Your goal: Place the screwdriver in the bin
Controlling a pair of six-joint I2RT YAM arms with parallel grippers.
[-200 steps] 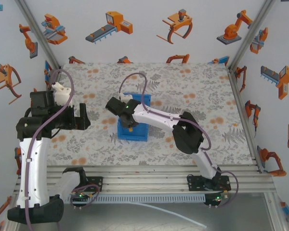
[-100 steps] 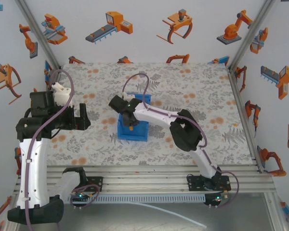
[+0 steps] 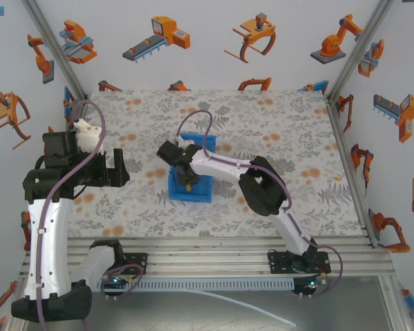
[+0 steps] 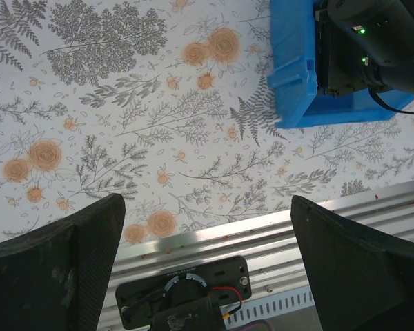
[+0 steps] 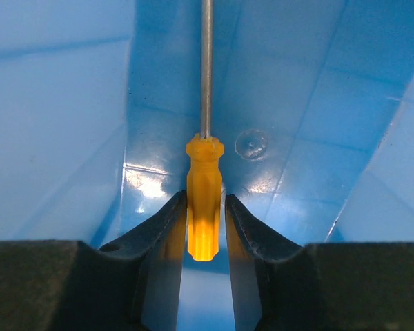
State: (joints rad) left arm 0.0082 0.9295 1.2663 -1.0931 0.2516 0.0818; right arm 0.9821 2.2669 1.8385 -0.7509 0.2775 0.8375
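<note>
Floral-print table [image 3: 262, 124], white walls with robot stickers [image 3: 159, 36]. The bin [image 3: 190, 196] sits near the table's centre, a little toward the left edge.

Change since a second ago: the right arm's elbow has drawn left toward the bin. The right gripper [image 3: 188, 181] has shifted slightly toward the bin's near wall. Bin and left arm are unchanged.

Right wrist view: the right gripper [image 5: 205, 210] has its fingers nearly together, clamped on the orange handle of the screwdriver [image 5: 205, 172], one pad on each side. The grey shaft points straight ahead over the blue floor of the bin [image 5: 55, 103]. Tip contact cannot be told.

The left gripper [image 3: 117, 167] hangs by the left edge, fingers wide apart, holding nothing. In the left wrist view the left gripper [image 4: 207, 207] is over the print and the near-edge rail [image 4: 262, 234], with the bin [image 4: 293, 76] at upper right.
</note>
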